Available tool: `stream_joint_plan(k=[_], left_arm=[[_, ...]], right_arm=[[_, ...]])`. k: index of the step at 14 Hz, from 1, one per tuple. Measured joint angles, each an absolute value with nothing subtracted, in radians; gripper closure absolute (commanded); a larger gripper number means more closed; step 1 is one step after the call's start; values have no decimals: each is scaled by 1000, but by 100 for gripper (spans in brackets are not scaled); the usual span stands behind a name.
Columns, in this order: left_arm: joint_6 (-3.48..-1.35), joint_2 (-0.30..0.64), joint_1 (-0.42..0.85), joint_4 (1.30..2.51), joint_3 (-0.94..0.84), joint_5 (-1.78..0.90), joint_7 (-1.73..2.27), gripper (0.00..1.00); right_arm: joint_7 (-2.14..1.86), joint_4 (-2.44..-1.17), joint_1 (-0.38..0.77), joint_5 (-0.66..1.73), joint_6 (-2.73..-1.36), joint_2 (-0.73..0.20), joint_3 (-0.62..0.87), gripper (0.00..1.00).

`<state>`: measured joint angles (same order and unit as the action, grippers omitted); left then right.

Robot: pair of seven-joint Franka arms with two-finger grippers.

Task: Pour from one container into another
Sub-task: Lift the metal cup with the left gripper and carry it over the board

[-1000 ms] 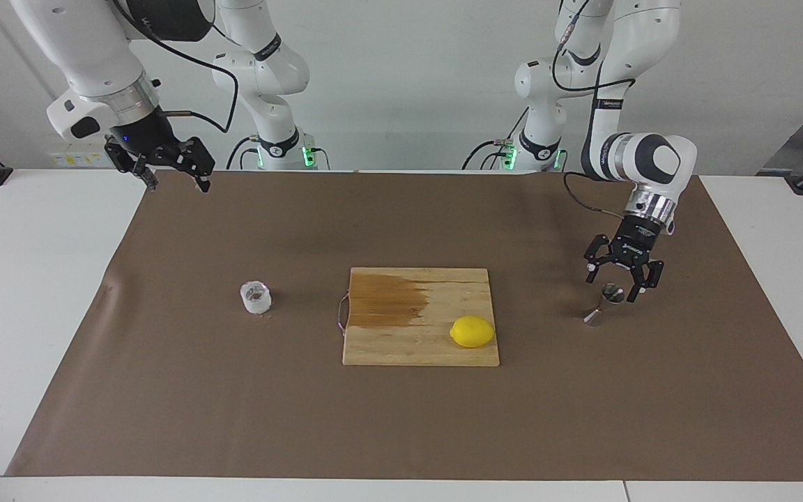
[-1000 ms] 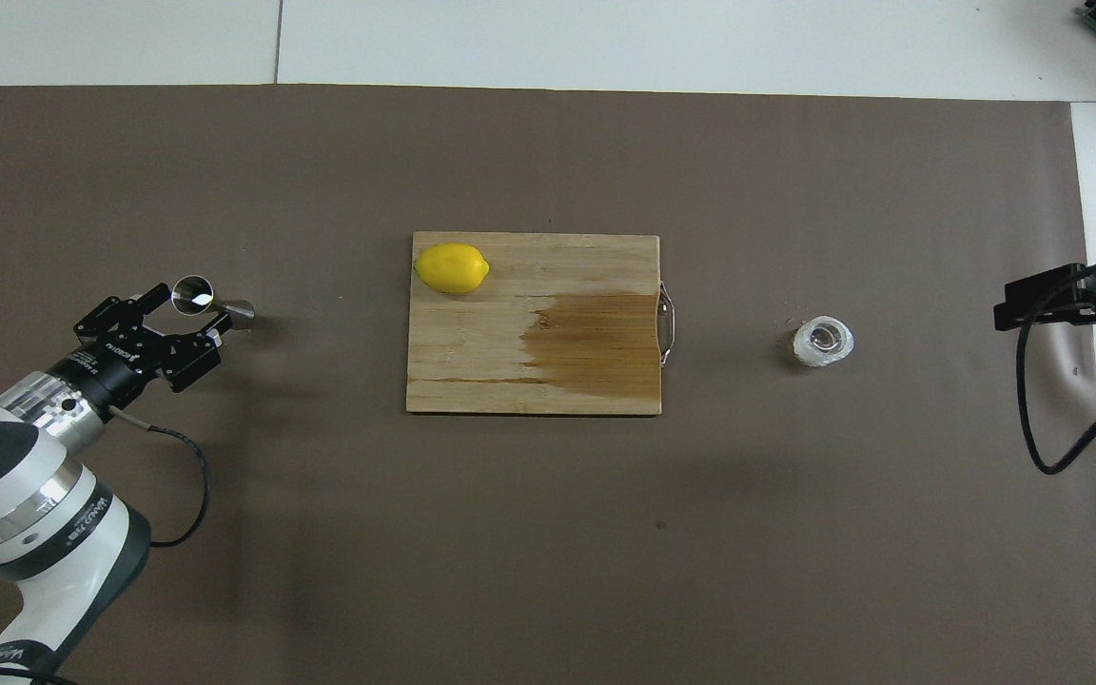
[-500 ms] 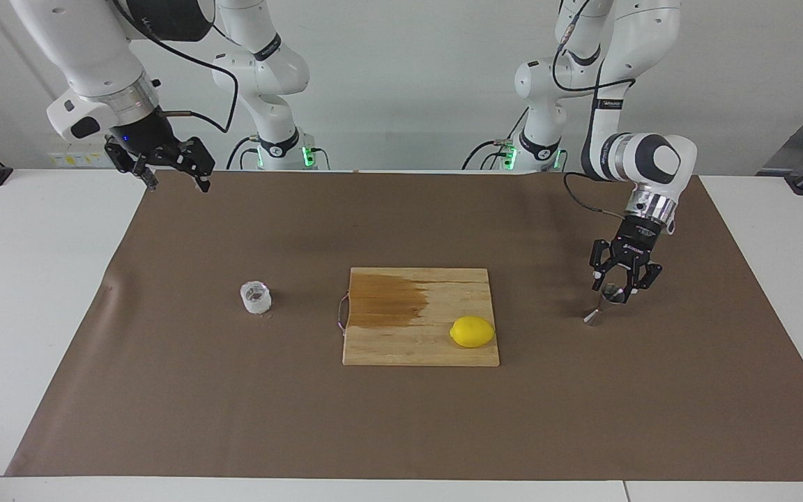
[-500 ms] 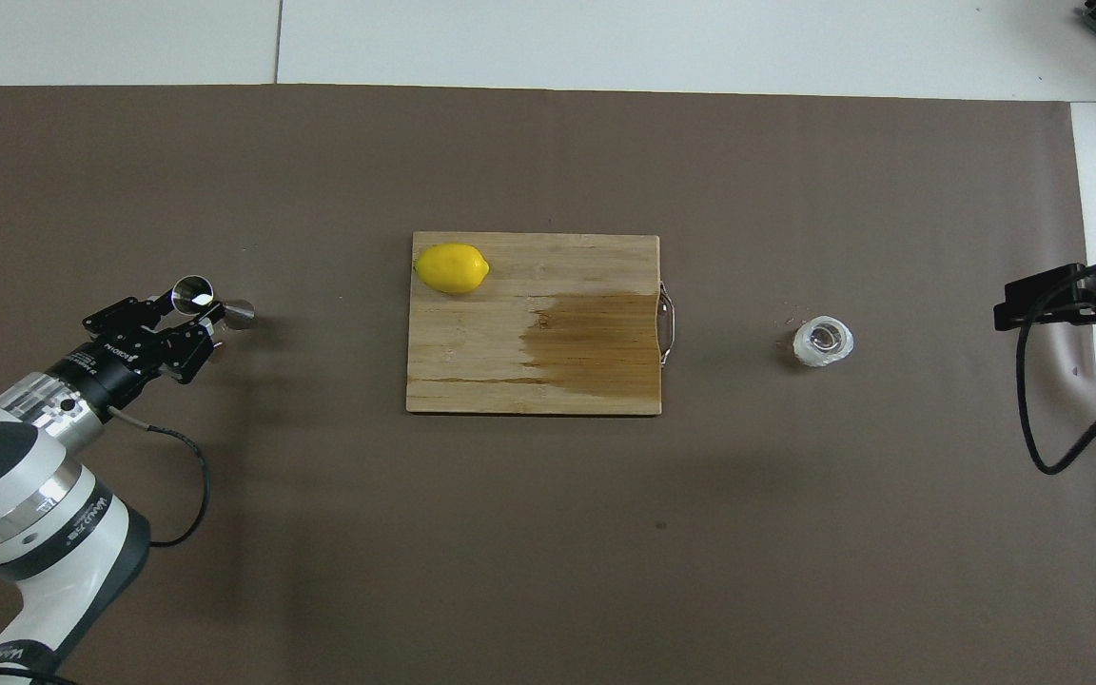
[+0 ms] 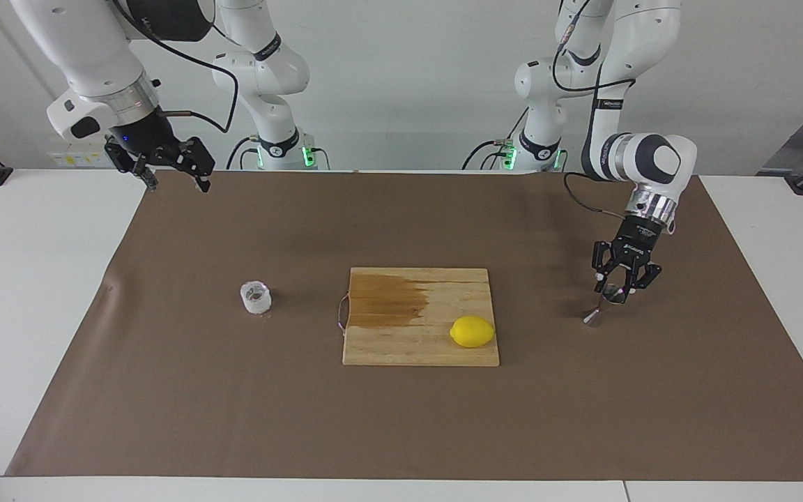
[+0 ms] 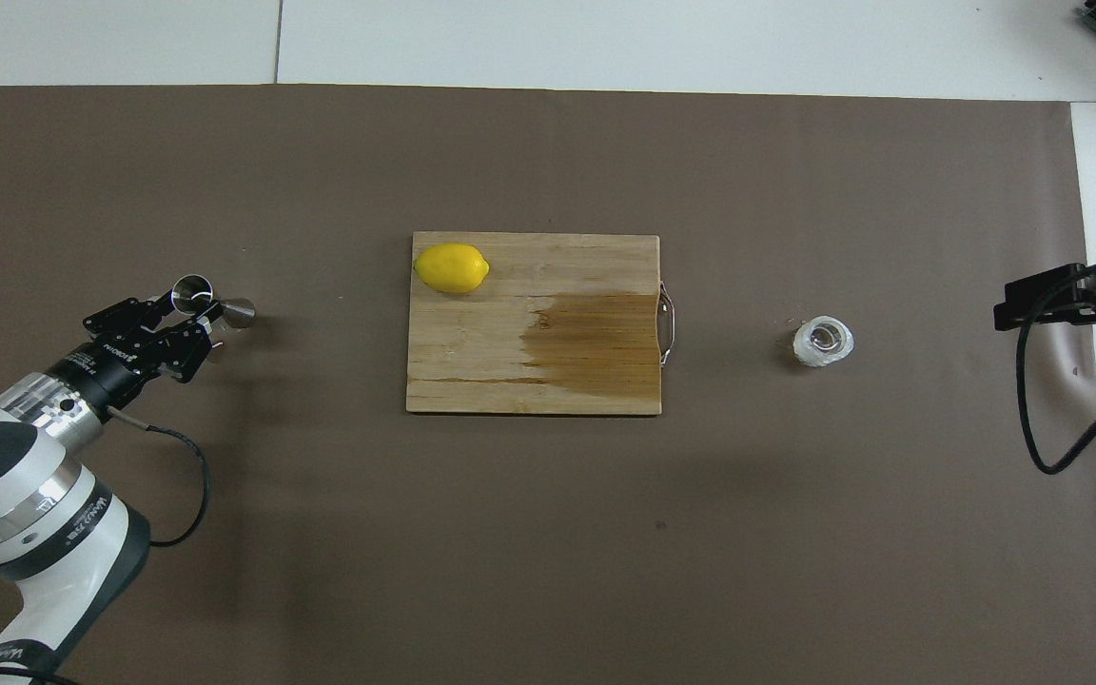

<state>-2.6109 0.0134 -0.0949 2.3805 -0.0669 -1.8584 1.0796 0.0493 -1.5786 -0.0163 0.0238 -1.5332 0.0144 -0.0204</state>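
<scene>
The steel jigger (image 5: 591,317) stands on the brown mat toward the left arm's end of the table; its open top shows in the overhead view (image 6: 192,293). My left gripper (image 5: 612,294) points more sideways than down and is shut on the jigger's upper cone; it also shows in the overhead view (image 6: 196,311). The frosty glass cup (image 5: 256,297) stands alone on the mat toward the right arm's end, also in the overhead view (image 6: 823,342). My right gripper (image 5: 173,178) waits open and empty, raised near the mat's edge at the right arm's end, well apart from the cup.
A wooden cutting board (image 5: 387,348) with a dark wet stain lies mid-table between cup and jigger. A yellow lemon (image 5: 472,332) rests on its corner toward the jigger. The brown mat (image 5: 401,432) covers most of the white table.
My left gripper's fingers have closed from wide open onto the jigger's upper cone. The right arm, cup, board and lemon have not moved.
</scene>
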Motion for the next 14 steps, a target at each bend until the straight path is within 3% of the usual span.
stream_joint_plan(k=[7, 14], left_arm=[[-2597, -8, -75, 2315, -84, -1858, 1080, 100], [-2684, -7, 158, 2180, -123, -1858, 1197, 100]], right_arm=[[49, -1579, -16, 24, -1533, 14, -20, 0], [49, -1579, -16, 24, -1533, 14, -20, 0]])
